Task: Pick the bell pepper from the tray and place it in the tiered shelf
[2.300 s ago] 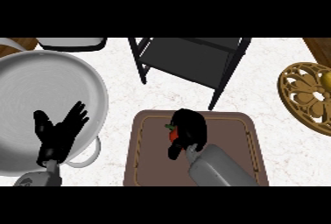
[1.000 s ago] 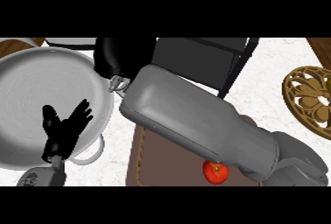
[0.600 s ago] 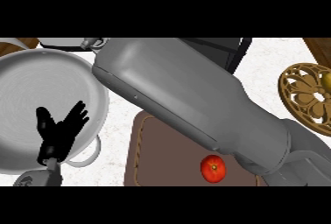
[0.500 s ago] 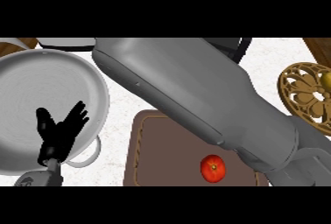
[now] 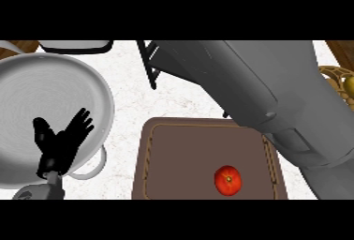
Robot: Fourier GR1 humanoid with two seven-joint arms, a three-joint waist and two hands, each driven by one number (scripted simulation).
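Observation:
The red tomato [image 5: 228,180] lies on the brown tray [image 5: 173,159], toward its lower right, with nothing touching it. My right forearm [image 5: 276,93] is a broad grey mass running from the lower right edge up to the top of the view, and its hand is out of sight. It covers most of the black tiered shelf [image 5: 149,65], of which only a left post and corner show. My left hand [image 5: 62,140] rests open, fingers up, over the rim of the big pan at the left.
A large grey pan [image 5: 41,93] with a loop handle fills the left side. A golden ornate dish [image 5: 340,82] peeks out at the right edge. A dark-rimmed object [image 5: 76,45] sits at the top left.
My right hand was on the pepper over the tray, then the arm swung up across the view. The forearm has since shifted right, uncovering more tray. The pepper is no longer on the tray.

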